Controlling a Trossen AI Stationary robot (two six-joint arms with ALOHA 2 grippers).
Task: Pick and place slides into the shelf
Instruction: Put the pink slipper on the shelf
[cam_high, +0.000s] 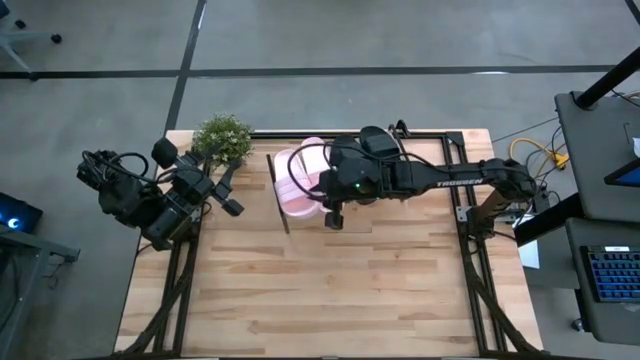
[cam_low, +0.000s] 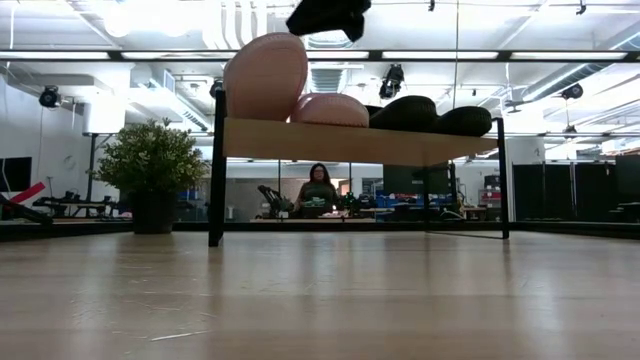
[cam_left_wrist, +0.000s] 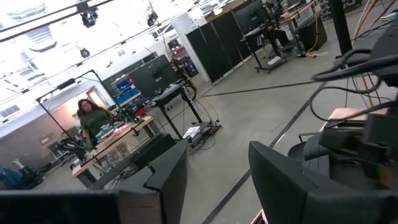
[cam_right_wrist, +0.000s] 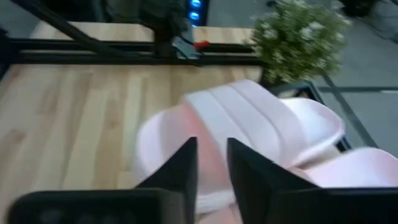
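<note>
The shelf (cam_low: 350, 142) carries all the slides. The left pink slide (cam_low: 265, 75) stands tilted up, leaning on the second pink slide (cam_low: 330, 108). To their right lie the two black slides (cam_low: 405, 112) (cam_low: 465, 120). In the high view the pink pair (cam_high: 300, 180) shows beside my right arm, with a black slide (cam_high: 375, 140) partly under it. My right gripper (cam_high: 333, 218) (cam_low: 328, 15) hovers just above the pink pair, its fingers a little open (cam_right_wrist: 212, 162) and touching nothing. My left gripper (cam_high: 228, 203) waits open (cam_left_wrist: 217, 180) near the table's left edge.
A potted plant (cam_high: 222, 138) (cam_low: 150, 175) stands at the table's far left, next to the shelf's left post (cam_low: 216, 170). Bare wooden tabletop (cam_high: 330, 290) stretches toward the near edge. A person (cam_low: 318, 190) sits far behind the table.
</note>
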